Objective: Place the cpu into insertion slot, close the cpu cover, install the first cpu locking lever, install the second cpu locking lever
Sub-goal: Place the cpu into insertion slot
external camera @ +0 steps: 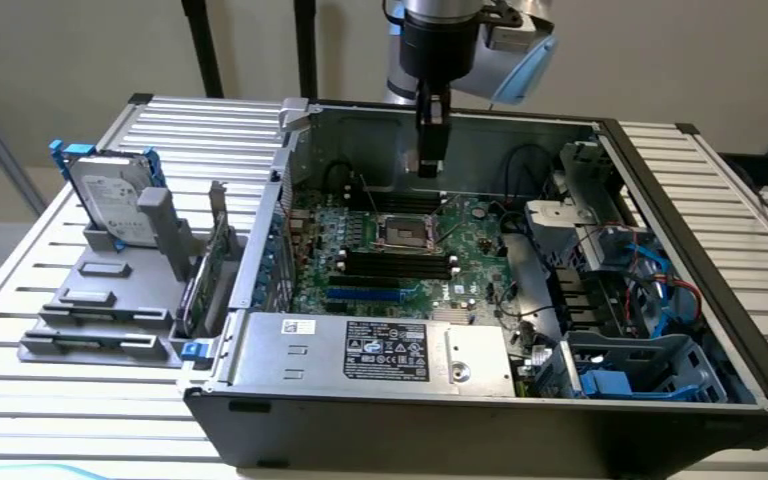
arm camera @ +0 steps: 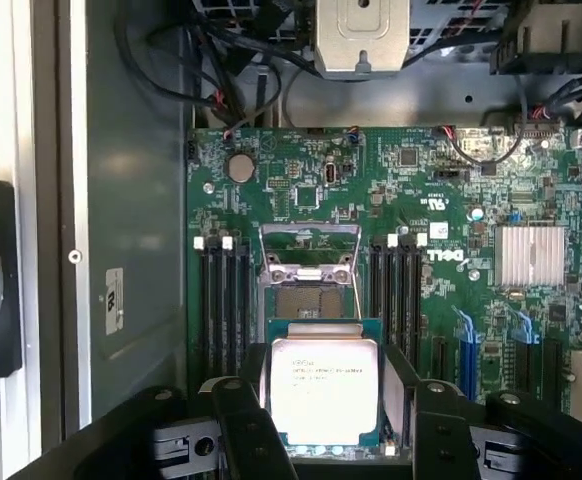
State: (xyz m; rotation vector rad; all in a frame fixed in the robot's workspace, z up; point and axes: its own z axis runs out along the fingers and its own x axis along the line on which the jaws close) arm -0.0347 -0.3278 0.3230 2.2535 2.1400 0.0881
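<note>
cpu gripped in the claw, hanging near the open socket

exterior view: the claw (external camera: 431, 168) hangs inside the open computer case (external camera: 704, 230) on the slatted desk (external camera: 37, 330). it is above the motherboard (external camera: 478, 250), toward the case's far wall from the insertion slot (external camera: 408, 233) and apart from it. wrist view: the claw (arm camera: 323, 410) is spread wide, yet its black fingers (arm camera: 243, 425) press both sides of the cpu (arm camera: 323, 380), so the chip is held, level and clear of the board. the insertion slot (arm camera: 304, 303) lies bare between the chip and the cpu cover (arm camera: 309, 230), which stands tipped up. risks, as i judge them: the chip is not over the socket, so coming down here would land it on the rim or beside the memory slots (arm camera: 226, 300). a tilted or turned chip could bend the socket's contacts, and the raised cover could snag it.
</note>
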